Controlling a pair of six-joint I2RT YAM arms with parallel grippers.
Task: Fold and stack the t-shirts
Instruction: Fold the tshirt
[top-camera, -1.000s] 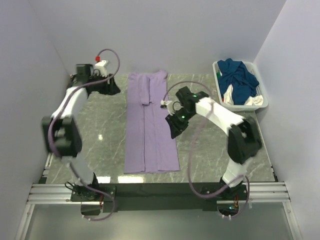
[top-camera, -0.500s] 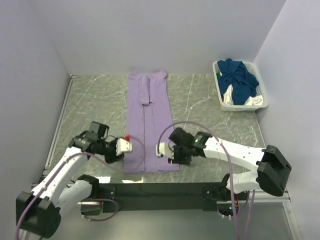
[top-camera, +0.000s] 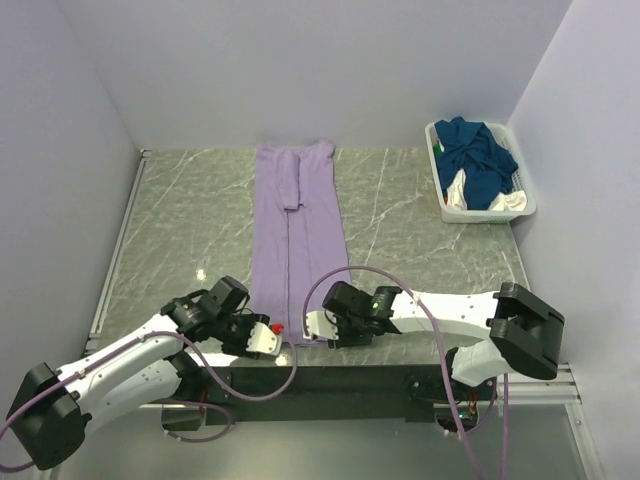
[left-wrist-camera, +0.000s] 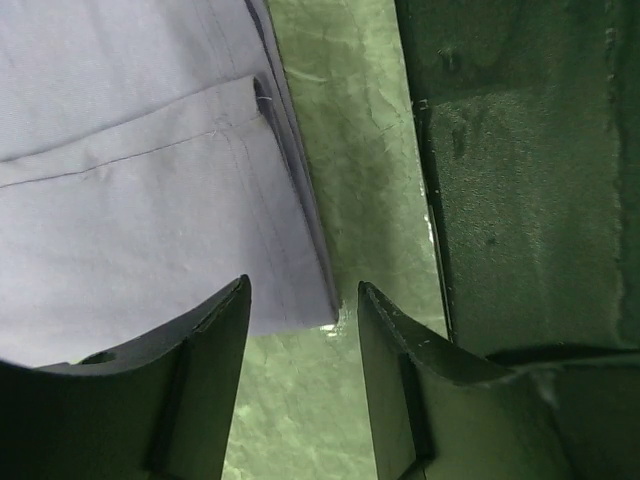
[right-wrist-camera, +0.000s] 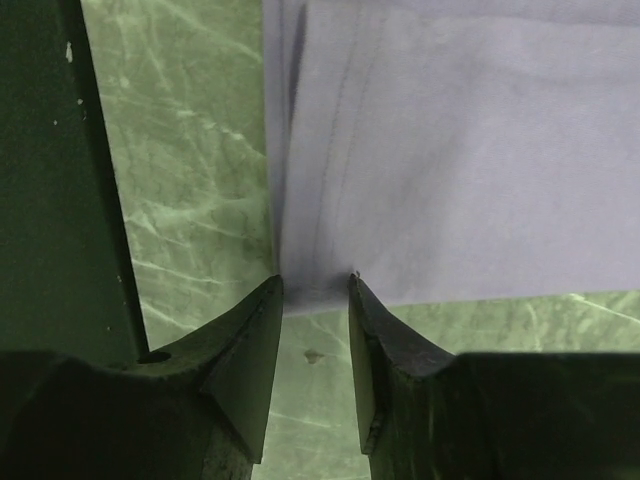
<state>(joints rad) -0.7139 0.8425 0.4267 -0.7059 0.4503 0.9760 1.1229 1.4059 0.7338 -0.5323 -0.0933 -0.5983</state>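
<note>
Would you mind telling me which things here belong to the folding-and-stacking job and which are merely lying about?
Part of the job:
- lilac t-shirt, lying as a long strip on the table
- teal shirt and white shirt, heaped in the basket
- left gripper and right gripper, each open at a near corner of the lilac t-shirt

Just there:
- white basket
- table

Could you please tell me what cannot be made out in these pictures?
Top view: near corners of the purple shirt, covered by the left gripper and right gripper.
Top view: how many shirts fill the basket; they overlap.
Wrist views: most of the shirt, cut off by the frame edges.
</note>
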